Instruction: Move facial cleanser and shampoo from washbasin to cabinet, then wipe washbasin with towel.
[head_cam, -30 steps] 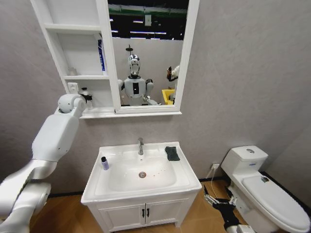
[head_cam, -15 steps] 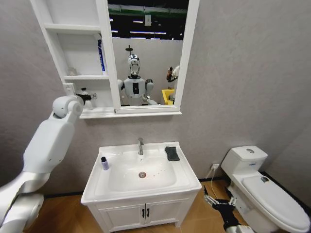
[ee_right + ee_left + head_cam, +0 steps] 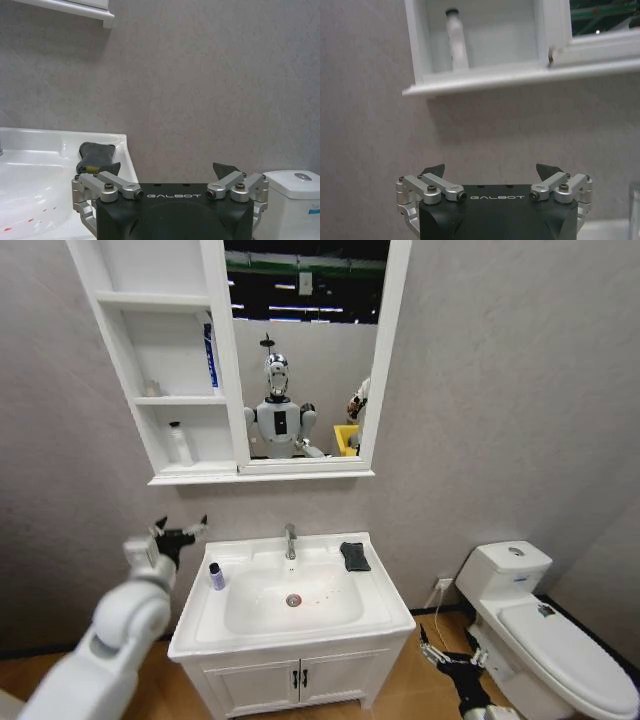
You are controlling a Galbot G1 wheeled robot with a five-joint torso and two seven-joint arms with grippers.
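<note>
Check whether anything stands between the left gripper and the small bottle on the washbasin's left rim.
Nothing visible does. The left gripper, fingers open and empty, hangs beside the white ceramic washbasin's left edge, with open air between it and the small dark-capped bottle on the rim. The chrome tap stands farther along, off that path.

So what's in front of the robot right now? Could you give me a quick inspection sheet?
Surface: white washbasin with a tap and a drain; red specks in the bowl.
Job's things: small bottle on the basin's left rim; dark towel at the back right; white bottle on the lowest shelf of the cabinet.
Clutter: blue item on the middle shelf.
Grippers: left gripper open, empty, beside the basin; right gripper open, low by the toilet.
Cables: a cord at the wall socket.
Surroundings: grey wall, mirror, wooden floor.
</note>
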